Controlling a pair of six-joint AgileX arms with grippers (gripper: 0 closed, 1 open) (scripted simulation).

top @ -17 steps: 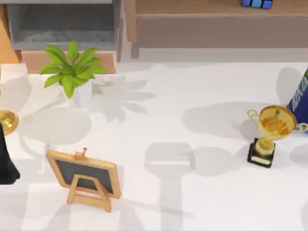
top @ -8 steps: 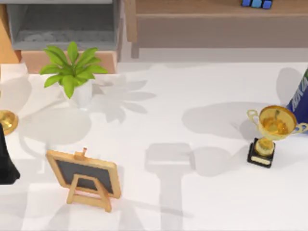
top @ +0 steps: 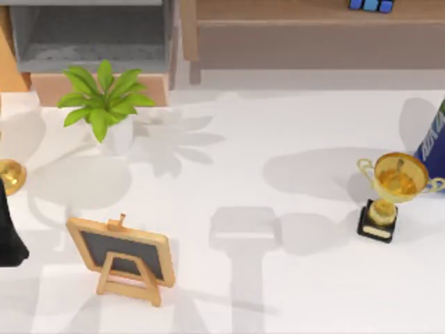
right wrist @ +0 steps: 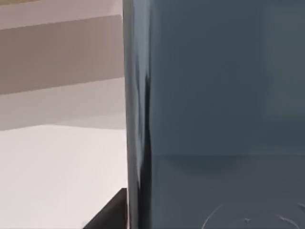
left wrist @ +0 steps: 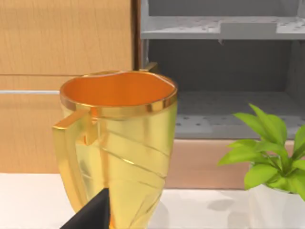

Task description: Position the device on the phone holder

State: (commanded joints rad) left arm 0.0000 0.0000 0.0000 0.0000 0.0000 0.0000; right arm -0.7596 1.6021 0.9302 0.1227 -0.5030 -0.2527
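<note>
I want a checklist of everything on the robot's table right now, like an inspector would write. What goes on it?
Surface: white table, shadows across it.
Job's things: a dark grey-blue glossy slab stands close before the right wrist camera, probably the device; phone holder: nothing seen.
Clutter: gold trophy on a black base at the right; wood-framed board on an easel front left; potted plant back left; gold cup at the left edge; blue-and-white object at the right edge.
Grippers: a dark part at the left edge, probably the left arm; fingers cannot be judged.
Cables: nothing seen.
Surroundings: grey shelf unit and wooden furniture behind.
</note>
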